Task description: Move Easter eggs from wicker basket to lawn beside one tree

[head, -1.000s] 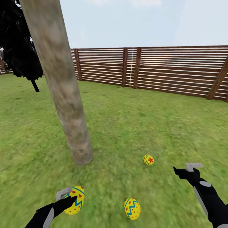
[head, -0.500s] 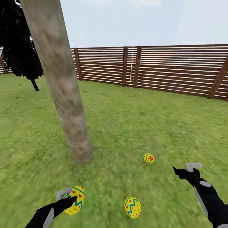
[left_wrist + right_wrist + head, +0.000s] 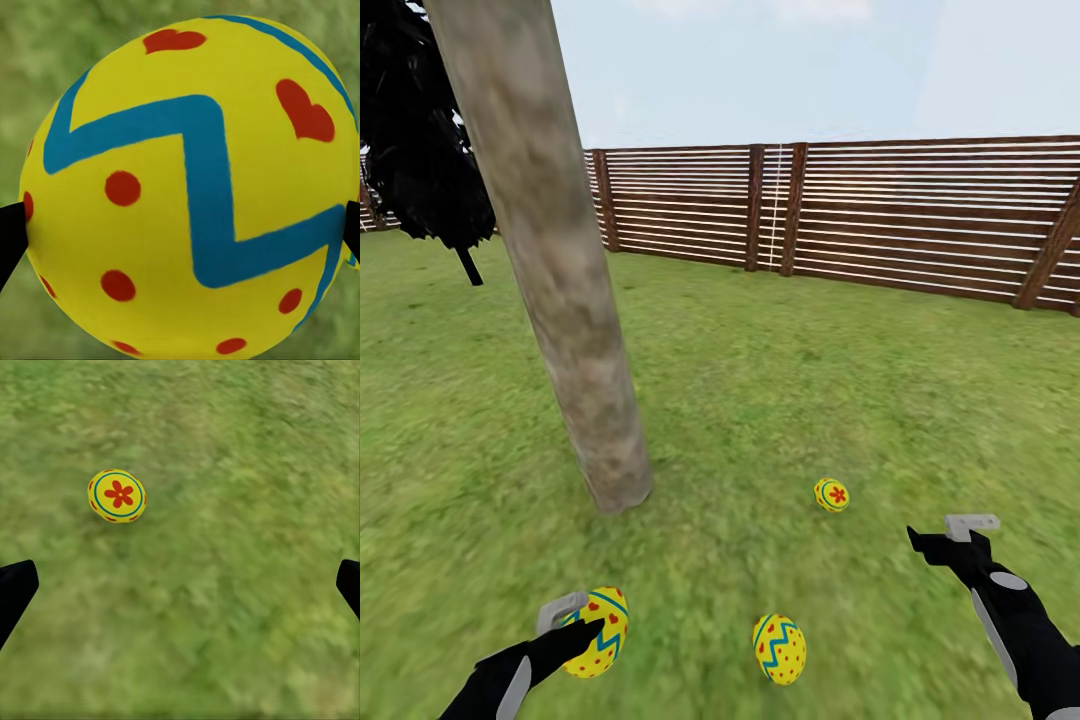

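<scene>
A thick, slanted grey-brown tree (image 3: 575, 330) rises from the lawn (image 3: 780, 400) at the left. Near its foot my left gripper (image 3: 582, 620) is shut on a yellow Easter egg (image 3: 600, 632) with a teal zigzag and red hearts, which looms large in the left wrist view (image 3: 187, 187). A second egg (image 3: 779, 649) lies on the grass at the bottom centre. A third egg (image 3: 831, 494), its red flower end showing, lies farther right (image 3: 117, 496). My right gripper (image 3: 945, 533) hovers open, low over the grass to the right of that egg. The wicker basket is out of view.
A brown slatted wooden fence (image 3: 880, 215) closes the far side of the garden. A near-black conifer (image 3: 415, 150) stands at the far left. Open grass stretches between the tree and the fence.
The view has shifted slightly, so both lying eggs and the trunk's foot sit a little higher in the picture. The arms hold their places.
</scene>
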{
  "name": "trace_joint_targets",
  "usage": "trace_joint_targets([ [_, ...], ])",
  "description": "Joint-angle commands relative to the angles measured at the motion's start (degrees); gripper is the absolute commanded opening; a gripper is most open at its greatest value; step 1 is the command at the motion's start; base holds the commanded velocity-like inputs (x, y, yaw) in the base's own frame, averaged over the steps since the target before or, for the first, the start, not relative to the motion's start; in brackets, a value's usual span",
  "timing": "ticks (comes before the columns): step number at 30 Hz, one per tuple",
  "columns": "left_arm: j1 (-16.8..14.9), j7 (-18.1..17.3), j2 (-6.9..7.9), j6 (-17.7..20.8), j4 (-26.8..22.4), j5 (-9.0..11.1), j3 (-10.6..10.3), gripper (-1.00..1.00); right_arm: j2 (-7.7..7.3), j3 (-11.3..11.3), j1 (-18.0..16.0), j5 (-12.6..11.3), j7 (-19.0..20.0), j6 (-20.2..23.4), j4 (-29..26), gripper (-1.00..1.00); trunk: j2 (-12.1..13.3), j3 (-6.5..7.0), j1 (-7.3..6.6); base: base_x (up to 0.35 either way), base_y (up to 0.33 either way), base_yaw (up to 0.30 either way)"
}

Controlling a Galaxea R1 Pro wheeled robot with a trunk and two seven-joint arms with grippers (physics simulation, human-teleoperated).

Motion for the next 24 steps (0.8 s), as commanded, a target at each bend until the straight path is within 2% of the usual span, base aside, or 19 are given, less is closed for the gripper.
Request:
trace_joint_targets([
  [1,-0.04,-0.44,-0.02,0.39,-0.09,-0.22,0.38,-1.00,0.03,-0.18,-0.03,0.46,0.43,0.30,-0.10,1.00,-0.44,-0.24,0.22,0.000,0.000,0.000],
  [24,-0.04,-0.45,-0.02,0.31,-0.09,-0.22,0.38,-1.00,0.03,-0.18,-0.03,0.46,0.44,0.30,-0.10,1.00,-9.66,-4.36,5.27,0.000,0.000,0.000],
])
